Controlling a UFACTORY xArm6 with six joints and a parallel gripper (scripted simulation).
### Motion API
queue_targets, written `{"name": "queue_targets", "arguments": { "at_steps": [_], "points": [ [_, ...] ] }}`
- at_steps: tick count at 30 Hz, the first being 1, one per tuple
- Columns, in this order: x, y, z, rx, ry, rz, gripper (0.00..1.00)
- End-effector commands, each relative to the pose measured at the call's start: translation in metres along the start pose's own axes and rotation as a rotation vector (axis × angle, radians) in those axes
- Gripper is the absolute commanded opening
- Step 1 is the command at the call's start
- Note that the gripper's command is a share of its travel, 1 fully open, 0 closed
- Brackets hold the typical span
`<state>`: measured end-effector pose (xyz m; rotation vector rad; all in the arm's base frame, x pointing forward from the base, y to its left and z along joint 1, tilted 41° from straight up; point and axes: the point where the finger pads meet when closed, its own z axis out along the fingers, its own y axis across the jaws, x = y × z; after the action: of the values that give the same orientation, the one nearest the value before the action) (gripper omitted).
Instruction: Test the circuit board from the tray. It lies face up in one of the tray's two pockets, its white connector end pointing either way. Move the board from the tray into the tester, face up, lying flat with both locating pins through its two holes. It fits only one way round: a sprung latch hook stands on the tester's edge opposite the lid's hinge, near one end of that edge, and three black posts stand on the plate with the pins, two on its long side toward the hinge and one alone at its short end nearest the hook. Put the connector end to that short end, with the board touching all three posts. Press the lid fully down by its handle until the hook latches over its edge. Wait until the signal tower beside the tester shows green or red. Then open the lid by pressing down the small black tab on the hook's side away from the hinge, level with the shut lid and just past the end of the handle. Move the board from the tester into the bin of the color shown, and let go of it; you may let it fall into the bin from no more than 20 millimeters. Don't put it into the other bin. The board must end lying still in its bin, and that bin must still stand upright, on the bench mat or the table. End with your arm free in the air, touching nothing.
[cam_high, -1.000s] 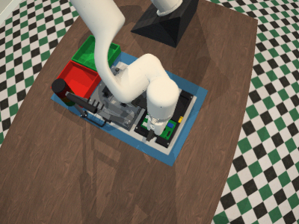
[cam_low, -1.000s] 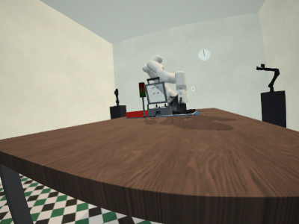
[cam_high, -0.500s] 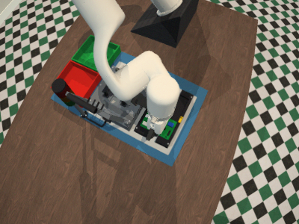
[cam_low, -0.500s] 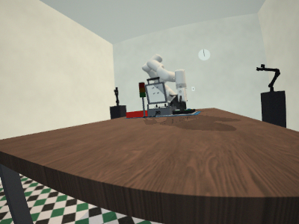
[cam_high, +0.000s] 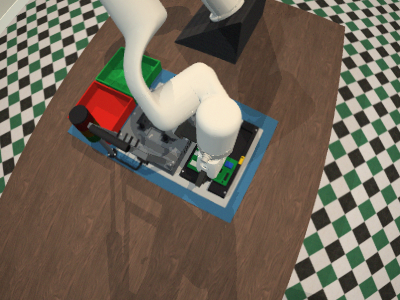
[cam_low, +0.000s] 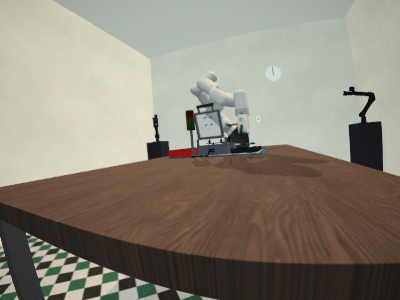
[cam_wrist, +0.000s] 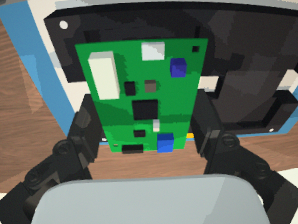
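The green circuit board (cam_wrist: 117, 112) (cam_high: 220, 176) is face up, its white connector end at the far side in the wrist view. My gripper (cam_wrist: 145, 104) (cam_high: 210, 167) (cam_low: 243, 140) is shut on its two long edges and holds it a little above the black tray (cam_wrist: 250, 30). The tester (cam_high: 172, 161) (cam_low: 212, 149) stands beside the tray; its lid (cam_low: 207, 126) is open and upright. The arm hides part of the tester's plate, and pins, posts and hook cannot be made out. The signal tower (cam_high: 80, 116) (cam_low: 190, 121) shows no clearly lit lamp.
The red bin (cam_high: 106, 107) (cam_low: 181, 153) and green bin (cam_high: 115, 75) stand upright beyond the tester, on the side away from the tray. The lid's black handle (cam_high: 107, 136) (cam_low: 205, 106) sticks out near the tower. A blue mat (cam_high: 270, 127) lies underneath.
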<state>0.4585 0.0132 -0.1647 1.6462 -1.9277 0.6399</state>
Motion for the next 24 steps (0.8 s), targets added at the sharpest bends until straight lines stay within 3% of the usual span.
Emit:
{"name": "queue_targets", "arguments": {
  "at_steps": [1,9,17,24],
  "points": [
    [0.0,-0.001,-0.003,0.003,-0.002,0.001,0.79],
    [0.0,-0.001,-0.005,0.003,-0.002,0.001,0.79],
    [0.0,-0.001,-0.021,0.003,-0.002,0.001,0.79],
    [0.0,-0.001,-0.054,0.003,-0.002,0.001,0.79]
  ]
}}
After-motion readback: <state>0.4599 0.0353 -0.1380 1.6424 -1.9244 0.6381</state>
